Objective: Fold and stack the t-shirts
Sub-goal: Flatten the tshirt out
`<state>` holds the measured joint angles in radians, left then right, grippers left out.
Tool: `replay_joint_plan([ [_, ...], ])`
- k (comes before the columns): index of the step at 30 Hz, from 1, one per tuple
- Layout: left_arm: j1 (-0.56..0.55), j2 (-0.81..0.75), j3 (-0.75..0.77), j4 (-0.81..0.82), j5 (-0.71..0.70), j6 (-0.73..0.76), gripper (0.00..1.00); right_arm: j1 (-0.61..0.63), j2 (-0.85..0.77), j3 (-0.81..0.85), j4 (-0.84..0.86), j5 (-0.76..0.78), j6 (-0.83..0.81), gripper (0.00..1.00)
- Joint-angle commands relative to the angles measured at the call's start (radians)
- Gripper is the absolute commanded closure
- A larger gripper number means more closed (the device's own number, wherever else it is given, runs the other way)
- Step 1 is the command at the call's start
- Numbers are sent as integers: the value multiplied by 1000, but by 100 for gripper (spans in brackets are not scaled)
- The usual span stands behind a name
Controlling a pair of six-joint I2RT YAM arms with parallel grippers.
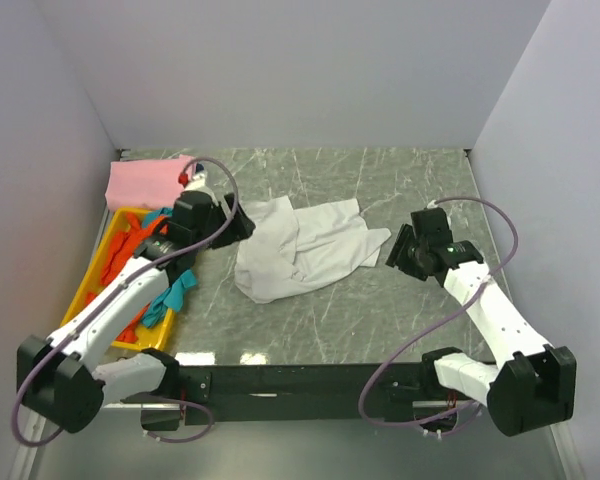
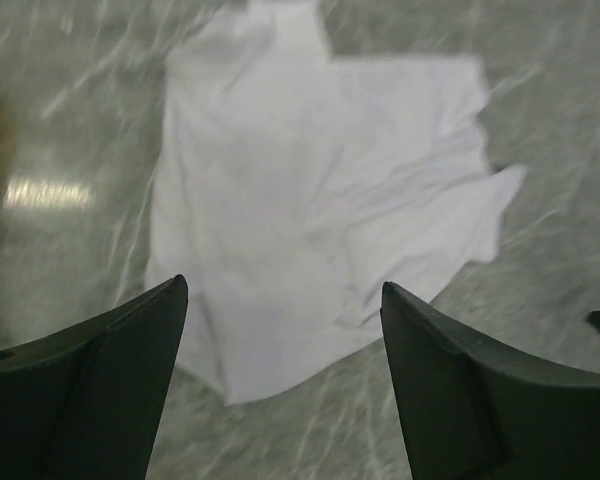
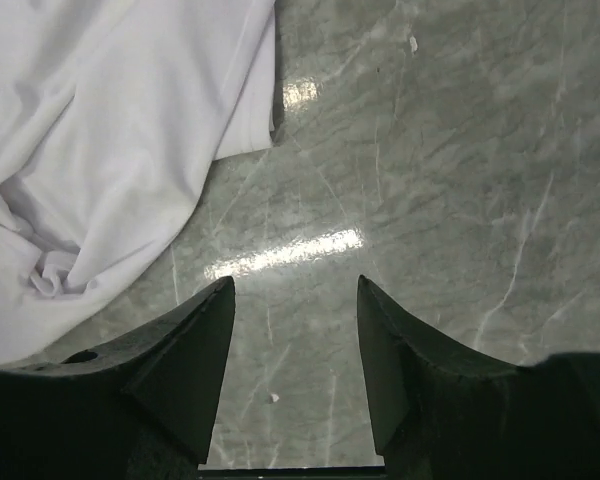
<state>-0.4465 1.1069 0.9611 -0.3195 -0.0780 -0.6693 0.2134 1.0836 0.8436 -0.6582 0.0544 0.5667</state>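
Jaws on the left gripper [image 2: 280,290] stand wide and empty at the left edge of the crumpled white t-shirt [image 1: 305,250], whose long axis runs crosswise toward the right gripper [image 3: 295,285]. That one is also spread, empty, over the marble table [image 3: 460,180], shirt just beside it. Left arm looks nearer.

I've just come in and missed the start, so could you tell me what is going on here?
Two robot arms are folding and stacking t-shirts. A white shirt lies crumpled in the middle of the table. The left gripper is open beside its left edge, and the right gripper is open over bare table just right of it; neither holds anything. A pink shirt lies folded at the far left corner. Orange-red cloth and teal cloth wait in the yellow tray on the left.
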Motion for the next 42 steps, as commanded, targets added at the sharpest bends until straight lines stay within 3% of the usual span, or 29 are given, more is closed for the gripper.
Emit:
replay_joint_plan([
  [1,-1,20,-19,-47,1,-36,17,-3,-1,31,60,-2,35,41],
  [9,-1,315,125,-76,100,-33,16,-20,206,110,140,-36,21,41],
  [15,0,392,123,-46,81,-4,23,-55,355,184,160,-51,-5,47],
  [20,0,493,206,-122,43,17,26,-89,461,232,186,-85,-14,48],
  [26,2,505,133,-63,55,25,29,-108,611,305,207,-84,-45,50],
  [42,3,511,153,-98,35,20,32,-167,766,397,239,-50,-65,61],
])
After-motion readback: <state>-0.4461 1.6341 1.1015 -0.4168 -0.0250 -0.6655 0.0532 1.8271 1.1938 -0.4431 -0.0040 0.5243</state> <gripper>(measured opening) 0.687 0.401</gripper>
